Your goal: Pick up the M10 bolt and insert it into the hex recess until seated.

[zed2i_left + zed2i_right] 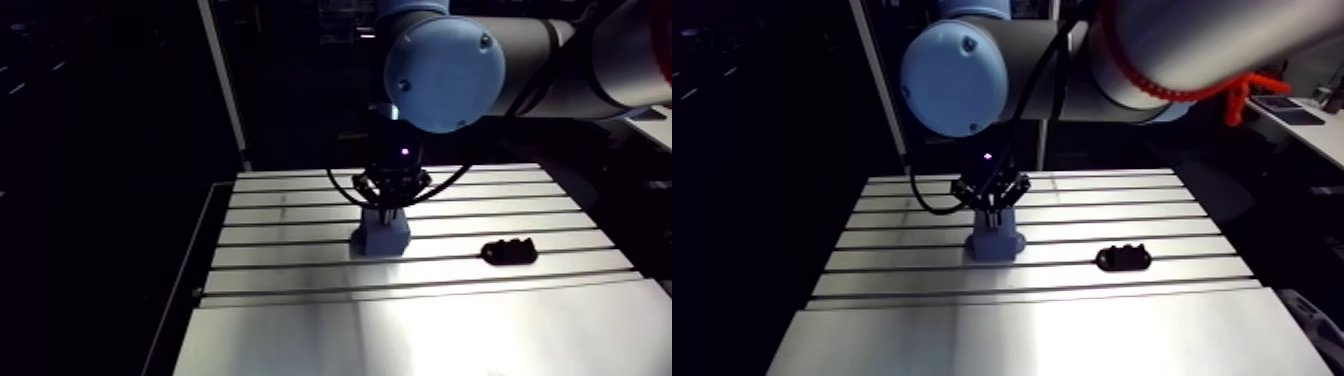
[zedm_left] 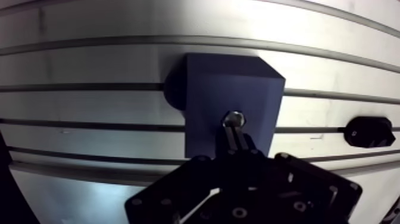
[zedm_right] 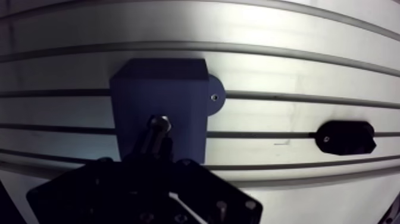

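A blue block (image 2: 229,101) stands on the slotted table (image 1: 300,215), with a round ear at its side held by a screw. A metal bolt (image 2: 233,120) points down at the block's top face, its end right at the surface. My gripper (image 2: 237,142) hangs straight above the block, shut on the bolt's shank. The recess itself is hidden under the bolt, so I cannot tell how deep the bolt sits. In the arm view the gripper (image 1: 385,213) comes down onto the block (image 1: 381,237).
A black holder (image 1: 509,251) lies on the table to the right of the block, also visible in the wrist view (image 3: 346,137) beside the gripper. The table's slots run across, and bare plate extends toward the near edge.
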### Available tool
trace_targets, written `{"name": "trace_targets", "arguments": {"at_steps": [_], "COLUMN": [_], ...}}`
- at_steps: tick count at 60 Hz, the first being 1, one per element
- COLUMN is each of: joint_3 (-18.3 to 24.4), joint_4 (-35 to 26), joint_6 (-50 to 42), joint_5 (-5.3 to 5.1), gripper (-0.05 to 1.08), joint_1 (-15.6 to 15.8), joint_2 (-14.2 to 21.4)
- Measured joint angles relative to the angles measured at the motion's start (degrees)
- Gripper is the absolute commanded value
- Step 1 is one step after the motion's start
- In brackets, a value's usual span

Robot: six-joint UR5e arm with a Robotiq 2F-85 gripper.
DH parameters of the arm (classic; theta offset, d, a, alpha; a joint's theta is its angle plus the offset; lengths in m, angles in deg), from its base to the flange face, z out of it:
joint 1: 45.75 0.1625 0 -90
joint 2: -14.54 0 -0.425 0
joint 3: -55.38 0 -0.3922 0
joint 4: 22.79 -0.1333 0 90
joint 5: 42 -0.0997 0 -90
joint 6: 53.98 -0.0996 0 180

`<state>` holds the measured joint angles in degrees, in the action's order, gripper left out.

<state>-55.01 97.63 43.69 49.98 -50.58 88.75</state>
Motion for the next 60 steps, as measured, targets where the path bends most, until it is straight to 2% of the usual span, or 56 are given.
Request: {"name": "trace_targets", "arguments": {"at_steps": [19,23,26,40,42,43,44,45,46,47,48,60], "joint_3": [0.9,1.2,1.4,3.7,4.2,4.5,4.7,5.0,5.3,5.6,5.8,9.8], "joint_4": [-0.7,-1.3,-1.8,-6.3,-7.2,-7.6,-8.1,-8.5,-9.0,-9.4,-9.9,-16.3], "joint_6": [0.4,0.4,0.4,0.4,0.4,0.4,0.4,0.4,0.4,0.4,0.4,0.4], "joint_5": [0.14,0.14,0.12,-0.06,-0.09,-0.1,-0.12,-0.12,-0.14,-0.14,-0.15,-0.16], "gripper": [1.08,1.05,0.98,0.97,0.94,0.82,0.61,0.61,0.26,0.26,0.02,0.0], "joint_1": [0.0,0.1,0.1,0.1,0.1,0.1,0.1,0.1,0.1,0.1,0.1,0.3], "joint_2": [0.7,0.8,0.9,2.5,3.0,3.2,3.4,3.6,3.8,4.0,4.2,6.1]}}
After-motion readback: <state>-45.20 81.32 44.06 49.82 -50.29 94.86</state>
